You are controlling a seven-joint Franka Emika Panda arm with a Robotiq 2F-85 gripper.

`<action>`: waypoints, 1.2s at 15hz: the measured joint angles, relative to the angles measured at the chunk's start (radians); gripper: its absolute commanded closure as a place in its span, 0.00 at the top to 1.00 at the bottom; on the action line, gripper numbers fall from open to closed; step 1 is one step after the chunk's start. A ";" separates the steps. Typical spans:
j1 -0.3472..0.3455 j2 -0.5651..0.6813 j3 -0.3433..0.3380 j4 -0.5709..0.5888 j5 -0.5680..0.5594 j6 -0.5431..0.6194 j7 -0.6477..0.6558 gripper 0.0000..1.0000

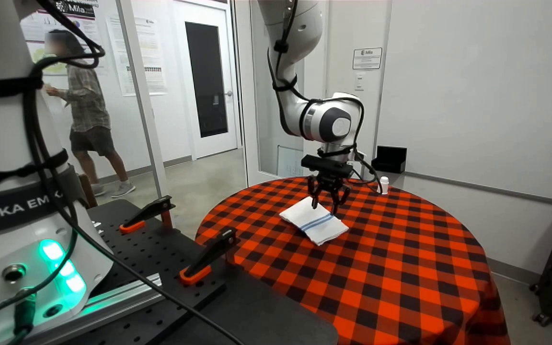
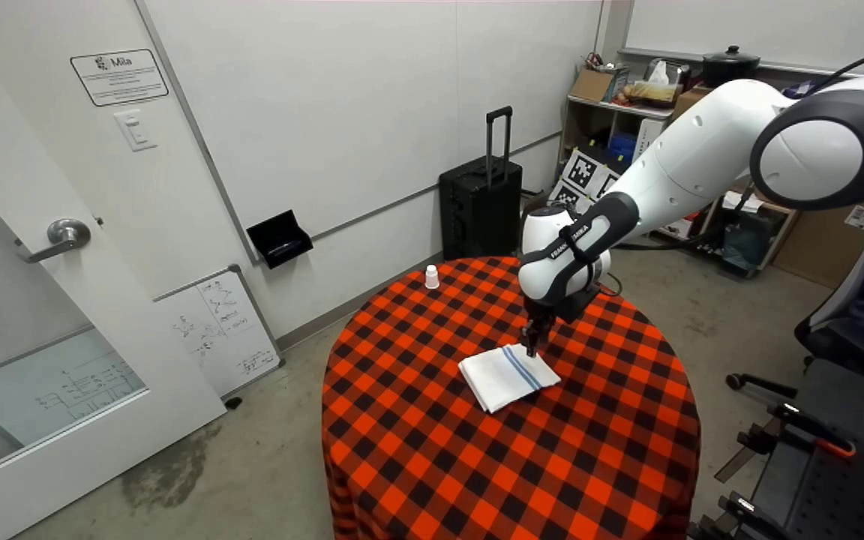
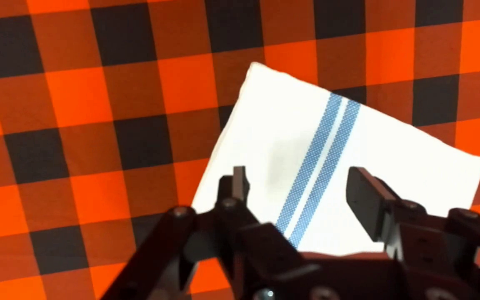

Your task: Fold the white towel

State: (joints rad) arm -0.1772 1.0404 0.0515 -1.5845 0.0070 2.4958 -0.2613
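I have the gripper (image 3: pixel 296 179) pointing down over the white towel (image 3: pixel 261 121), its jaws spread wide, and through the gap I see a pair of blue stripes (image 3: pixel 306 166) running slantwise across the fabric. One fingertip shows over plain white on each side of them. In both exterior views the fingertips look very close to the towel, though I can't fairly say from these angles whether they touch it. The towel lies on the red-and-black checked tablecloth (image 1: pixel 376 268), folded into a flat rectangle, with stacked layers showing along one edge in an exterior view. In my wrist view the gripper's dark body covers part of the towel's lower side. The white arm (image 2: pixel 691 172) slopes down from the right in an exterior view. A small white bottle (image 2: pixel 432 280) stands upright near the edge of the tablecloth, well apart from the towel. Farther off I can make out a whiteboard (image 1: pixel 477 86), a black suitcase (image 2: pixel 477 217) and a person (image 1: pixel 86 105) in a plaid shirt and dark shorts.
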 measured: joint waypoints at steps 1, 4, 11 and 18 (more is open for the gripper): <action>0.004 -0.002 -0.009 0.001 -0.010 0.005 0.001 1.00; 0.019 -0.020 -0.043 -0.006 -0.045 0.039 0.005 1.00; 0.076 -0.181 -0.122 -0.179 -0.097 0.097 0.097 1.00; 0.043 -0.495 -0.023 -0.529 0.018 0.097 0.113 1.00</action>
State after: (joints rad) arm -0.1340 0.5449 0.0282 -2.1132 0.0250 2.5926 -0.1488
